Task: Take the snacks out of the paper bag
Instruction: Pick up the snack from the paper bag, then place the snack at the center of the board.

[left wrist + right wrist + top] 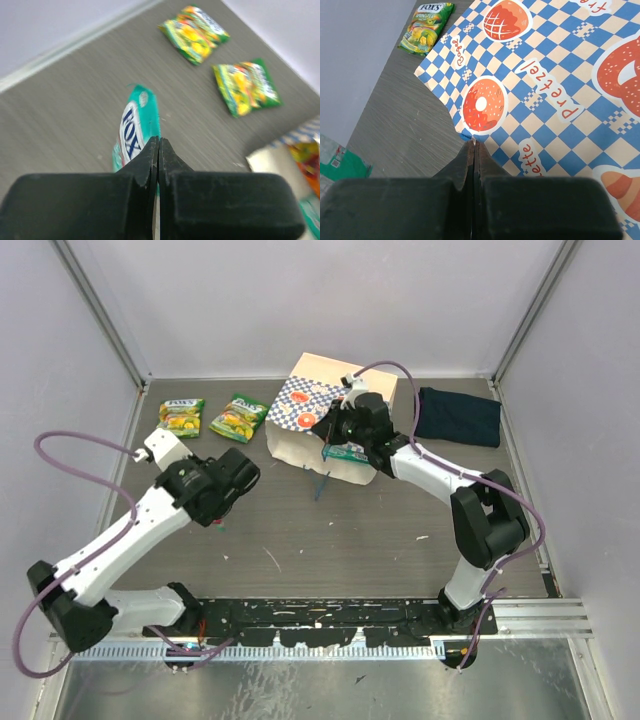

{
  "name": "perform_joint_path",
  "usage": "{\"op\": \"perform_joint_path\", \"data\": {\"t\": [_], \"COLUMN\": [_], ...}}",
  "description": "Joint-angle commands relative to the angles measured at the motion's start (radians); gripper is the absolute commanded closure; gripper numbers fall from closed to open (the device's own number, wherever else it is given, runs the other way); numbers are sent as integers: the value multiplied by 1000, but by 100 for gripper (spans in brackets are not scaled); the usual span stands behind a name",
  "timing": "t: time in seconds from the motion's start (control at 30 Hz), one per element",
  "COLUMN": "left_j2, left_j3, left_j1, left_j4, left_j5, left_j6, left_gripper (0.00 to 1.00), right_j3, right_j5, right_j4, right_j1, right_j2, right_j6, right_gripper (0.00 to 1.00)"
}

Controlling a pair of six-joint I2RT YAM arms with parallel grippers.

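Observation:
The paper bag (315,405) lies at the back middle of the table, its checkered band up. My right gripper (333,427) is shut on the bag's near edge; its wrist view shows the closed jaws (474,143) pinching the checkered paper (545,75). A teal packet (350,452) lies at the bag's mouth, also seen in the left wrist view. My left gripper (212,502) is shut on another teal Fox's packet (135,125), hidden under it in the top view. Two green packets (181,417) (238,417) lie left of the bag.
A dark navy folded cloth (458,415) lies right of the bag by the right wall. Grey walls close in the table at left, back and right. The green packets (196,32) (246,87) lie near the back left corner.

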Motion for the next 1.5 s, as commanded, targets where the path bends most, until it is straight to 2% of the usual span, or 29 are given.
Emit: {"op": "perform_joint_path", "data": {"t": [0.0,0.23,0.47,0.57,0.7,0.8,0.97,1.07,1.23,1.47], "left_j2": [159,304,379,445,595,778,1037,1122,1166,1334], "left_j3": [109,58,76,113,202,297,454,540,624,864], "left_j1": [108,240,389,419,429,431,459,464,472,494], "left_j4": [-503,-526,-523,-502,-456,-521,-526,-526,-524,-525], "left_j5": [-124,-134,-184,-210,-223,-255,-254,-262,-295,-312], "left_j6": [-325,-411,-407,-369,-284,-300,-225,-147,-77,140], "left_gripper": [100,100,100,100,100,100,100,100,100,100], "right_j3": [27,23,26,26,24,24,19,18,19,11], "right_j5": [-10,-31,-45,-52,-64,-65,-63,-58,-72,-72], "right_j4": [63,64,64,69,76,72,67,63,75,76], "right_j1": [-5,-4,-4,-3,-2,-2,-2,-2,-2,-3], "right_j2": [-18,-4,3,11,21,22,9,8,21,10], "right_j6": [11,13,15,20,26,24,16,12,22,20], "right_gripper": [99,99,99,99,99,99,99,99,99,99]}}
